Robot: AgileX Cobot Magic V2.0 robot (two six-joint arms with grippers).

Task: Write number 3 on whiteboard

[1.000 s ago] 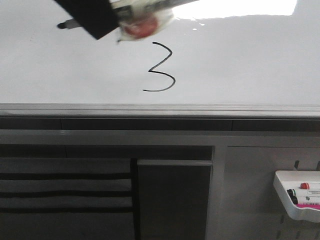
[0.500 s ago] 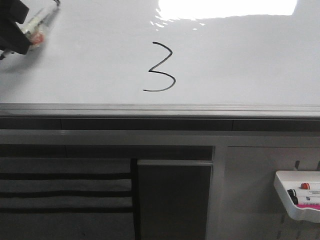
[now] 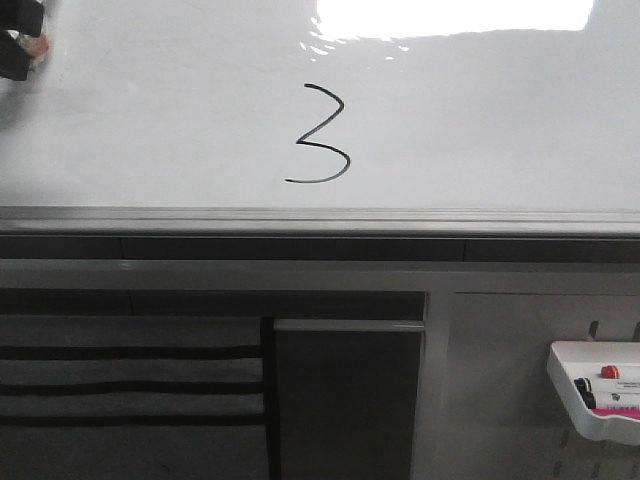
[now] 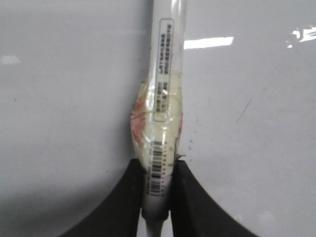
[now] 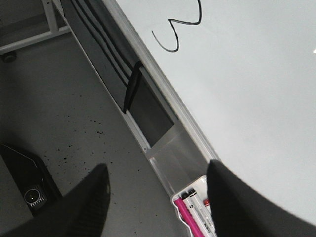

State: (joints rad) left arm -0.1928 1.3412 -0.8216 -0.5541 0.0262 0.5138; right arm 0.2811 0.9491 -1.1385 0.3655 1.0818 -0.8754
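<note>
Gripping a taped marker [image 4: 159, 133] low on its barrel, left tool [image 4: 157, 197] holds narrow; pen judged light, stiff, slick. Right tool [image 5: 155, 197] spread wide, empty. Number 3 [image 3: 320, 135] sits mid-whiteboard [image 3: 500, 120], complete.

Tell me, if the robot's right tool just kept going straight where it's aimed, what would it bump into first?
Probably the small white tray of markers, mounted below the whiteboard. The right tool is open and empty, and the tray shows between its fingers. Depth is hard to judge, so the panel behind the tray might come first.
</note>
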